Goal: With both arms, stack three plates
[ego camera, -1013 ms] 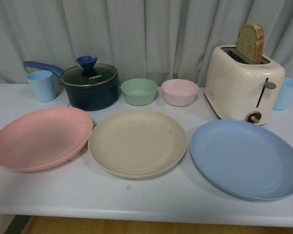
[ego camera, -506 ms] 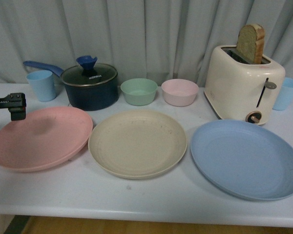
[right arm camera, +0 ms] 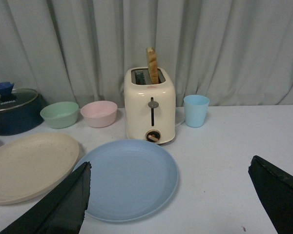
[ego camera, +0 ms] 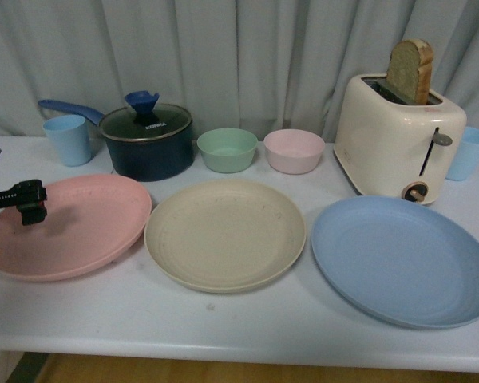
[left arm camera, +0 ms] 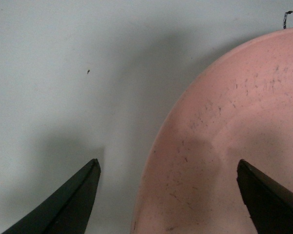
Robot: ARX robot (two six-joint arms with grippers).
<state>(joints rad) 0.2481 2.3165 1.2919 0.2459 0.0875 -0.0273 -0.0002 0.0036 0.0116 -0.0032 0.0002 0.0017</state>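
Front view, table [ego camera: 247, 327], left to right.

The left gripper [ego camera: 24, 199] was seen at the table's left edge, above the left rim of the pink plate [ego camera: 80, 227]. In the left wrist view its fingers [left arm camera: 73, 195] were spread wide, one over bare table and the other over the plate's inner surface, with the rim between them. No contact with the plate was seen.

The pink plate lay flat at the front left. The cream plate [ego camera: 225, 233] lay just beside it at the front centre. The blue plate [ego camera: 403, 259] lay at the front right, near the right edge. No plate was stacked on another.

Along the rear edge were noted:
- a pale blue cup [ego camera: 68, 140]
- a lidded dark blue pot [ego camera: 148, 144]
- a green bowl [ego camera: 227, 149]
- a pink bowl [ego camera: 294, 151]
- a cream toaster [ego camera: 399, 144] with a bread slice [ego camera: 409, 70] standing in a slot
- a second blue cup [ego camera: 467, 152]

The right gripper [right arm camera: 170, 165] was seen only in the right wrist view. Its fingers were spread wide and nothing was held. The blue plate lay ahead of it on the table.
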